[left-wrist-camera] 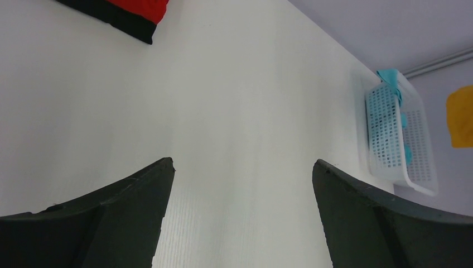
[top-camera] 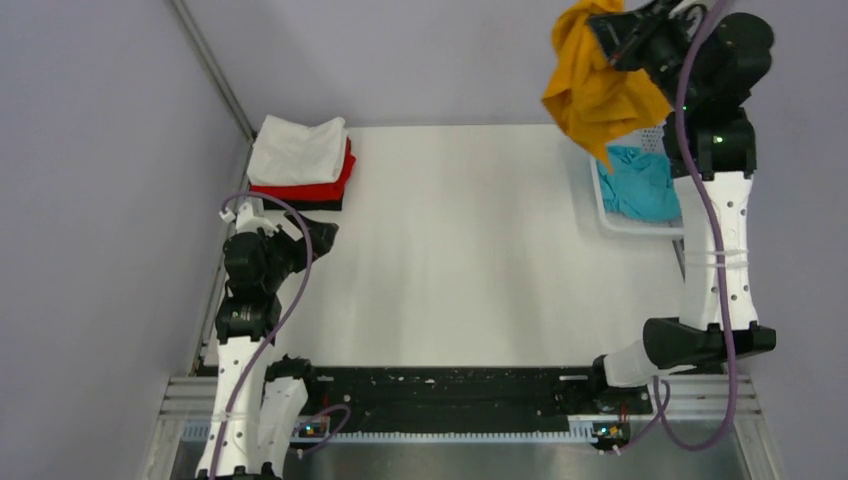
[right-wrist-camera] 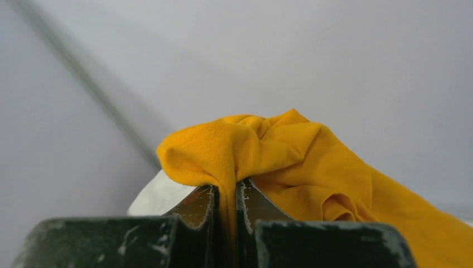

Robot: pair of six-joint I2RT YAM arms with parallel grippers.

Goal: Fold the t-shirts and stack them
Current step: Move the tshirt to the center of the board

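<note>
Item 1. Right gripper: fingers pinched together on a fold of the orange-yellow t-shirt, which hangs bunched beneath it, clear of the table.
Item 2. Teal t-shirt: crumpled below that gripper, in the white basket.
Item 3. Left gripper: jaws spread wide, holding nothing (well above the table).
Item 4. Folded stack, just ahead of the left gripper: white t-shirt on red t-shirt on black t-shirt.
</note>
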